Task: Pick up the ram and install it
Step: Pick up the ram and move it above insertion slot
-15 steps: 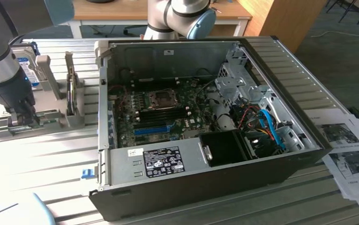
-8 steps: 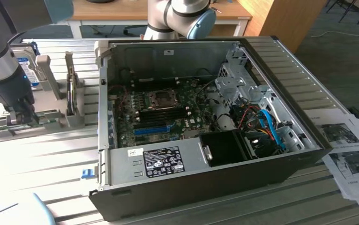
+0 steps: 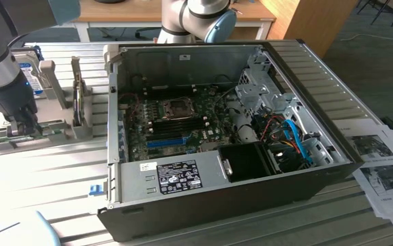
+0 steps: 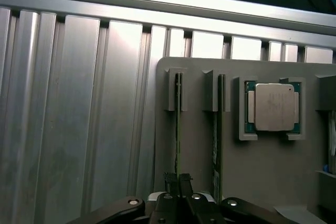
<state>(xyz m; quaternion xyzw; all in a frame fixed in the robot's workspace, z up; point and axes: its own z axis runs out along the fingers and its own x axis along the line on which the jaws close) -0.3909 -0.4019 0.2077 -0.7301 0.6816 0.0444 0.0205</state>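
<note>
The tool (image 4: 178,183) pinches the upper edge of the thin green circuit-board ram stick (image 4: 178,129). The stick stands on edge in a slotted grey plastic holder (image 4: 199,150) on the ribbed metal desk (image 4: 79,119), likely kept upright so its edge can be gripped.
</note>
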